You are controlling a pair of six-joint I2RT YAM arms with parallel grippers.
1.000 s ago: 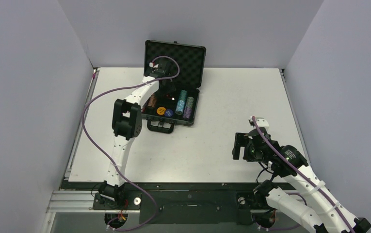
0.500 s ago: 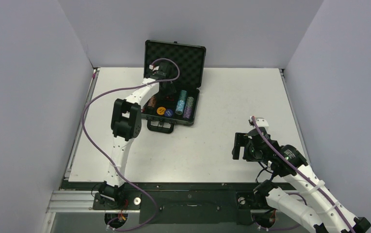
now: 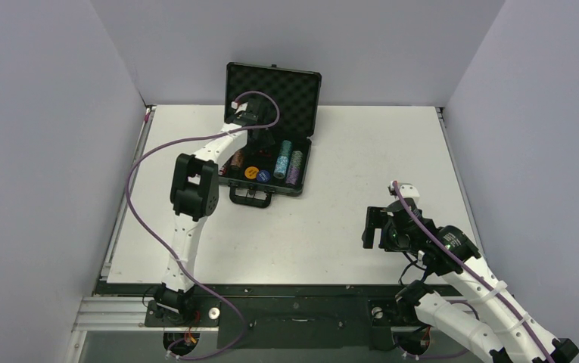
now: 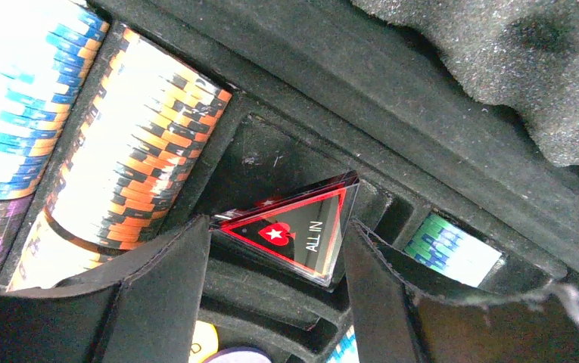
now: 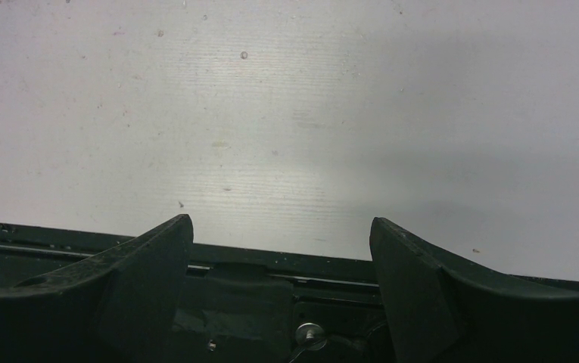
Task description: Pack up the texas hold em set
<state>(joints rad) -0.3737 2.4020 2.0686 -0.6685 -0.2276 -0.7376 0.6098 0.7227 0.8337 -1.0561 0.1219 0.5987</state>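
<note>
The left gripper (image 4: 277,249) hangs inside the briefcase (image 3: 301,83), with the black-red triangle (image 4: 301,238) held between its fingers, seemingly seated in a foam pocket; it looks like hard, light, glossy plastic, likely slippery, best pinched across its straight edges; the right gripper (image 5: 280,227) is spread over the table (image 5: 271,113).

Your left arm (image 3: 193,185) stretched far forward, the left end effector (image 4: 275,231) pointing down, fingers (image 4: 157,287) partly apart. Your right arm (image 3: 452,249) sat folded near its base, the right end effector (image 5: 280,223) low, its fingers wide apart.
</note>
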